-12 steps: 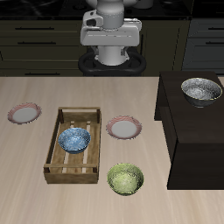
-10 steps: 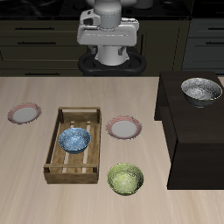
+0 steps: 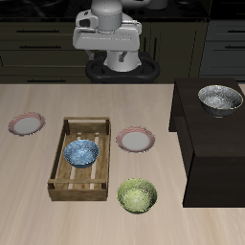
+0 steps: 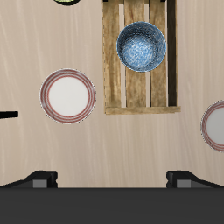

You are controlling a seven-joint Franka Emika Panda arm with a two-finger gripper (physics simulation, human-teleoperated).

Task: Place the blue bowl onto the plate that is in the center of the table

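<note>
The blue bowl [image 3: 81, 153] sits inside a wooden slatted crate [image 3: 60, 174] on the table [image 3: 38, 206]; it also shows in the wrist view [image 4: 141, 46]. The plate [image 3: 136, 141] with the pinkish-red rim lies beside the crate at the table's centre and shows in the wrist view [image 4: 68, 95]. My gripper [image 3: 110, 40] hangs high above the table's back edge, far from both. In the wrist view the gripper [image 4: 112, 179] has its fingertips [image 4: 39, 179] wide apart, open and empty.
A second, look-alike plate [image 3: 27, 123] lies on the crate's other side. A green-yellow bowl [image 3: 137, 195] stands near the table's front edge. A grey metallic bowl [image 3: 220, 99] sits on the black raised cabinet block [image 3: 215, 153].
The arm's upper part has shifted sideways toward the crate's side and slightly up. The bowls, plates and crate have not moved.
</note>
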